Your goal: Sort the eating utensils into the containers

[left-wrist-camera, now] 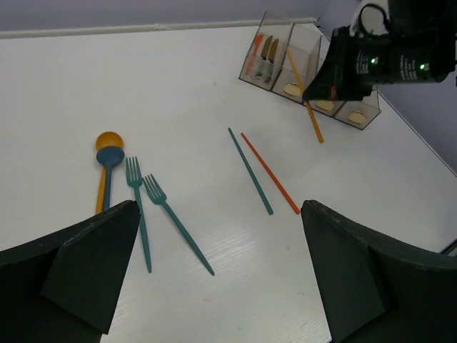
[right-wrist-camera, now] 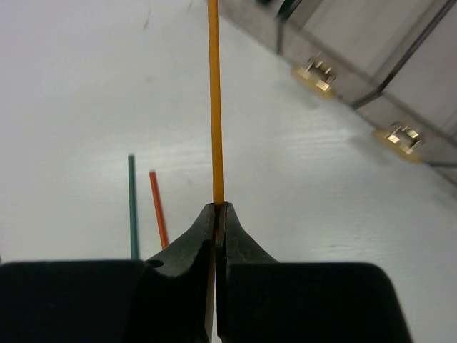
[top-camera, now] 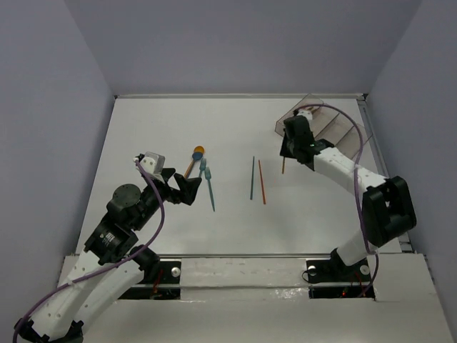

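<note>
Right side: blocked and cropped views.
We lose the orange chopstick off the right wrist view's top edge, its near end buried between the right gripper's pinched jaws; the containers there are blurred and cropped, and from above the arm covers part of them, contents too small to read.

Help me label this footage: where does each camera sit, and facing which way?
Top external: above, behind the bases, looking down at the table; left arm, right arm show.
Left wrist: faces the containers; open left tool frames the bottom.
Right wrist: looks along the orange chopstick pinched in its right tool.
All share the teal chopstick and red chopstick.
</note>
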`<state>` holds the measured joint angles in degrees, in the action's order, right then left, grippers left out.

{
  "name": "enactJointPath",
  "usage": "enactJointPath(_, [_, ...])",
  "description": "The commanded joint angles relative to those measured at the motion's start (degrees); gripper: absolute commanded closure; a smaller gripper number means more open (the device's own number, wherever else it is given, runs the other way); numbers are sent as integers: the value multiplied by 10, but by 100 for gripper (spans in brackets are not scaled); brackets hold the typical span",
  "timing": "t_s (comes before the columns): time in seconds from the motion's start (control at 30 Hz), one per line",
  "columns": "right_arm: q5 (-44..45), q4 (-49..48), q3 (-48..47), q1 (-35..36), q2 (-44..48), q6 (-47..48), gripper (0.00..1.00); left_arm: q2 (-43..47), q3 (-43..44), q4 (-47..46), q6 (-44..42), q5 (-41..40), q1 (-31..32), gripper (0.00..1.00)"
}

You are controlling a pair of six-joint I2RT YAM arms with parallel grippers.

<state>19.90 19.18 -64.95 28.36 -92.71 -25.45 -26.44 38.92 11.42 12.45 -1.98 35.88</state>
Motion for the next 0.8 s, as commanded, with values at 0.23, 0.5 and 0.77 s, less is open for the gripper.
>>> enactJointPath(0.23, [-54, -114, -99, -229, -17, -33, 100, 4, -2, -27, -8, 7, -3, 1])
enactJointPath(0.5, [-103, -77, -256, -290, -184, -65, 100, 1, -2, -26, -8, 4, -3, 1])
enactJointPath(0.77, [-114, -93, -290, -303, -229, -103, 93, -3, -1, -27, -8, -1, -3, 1])
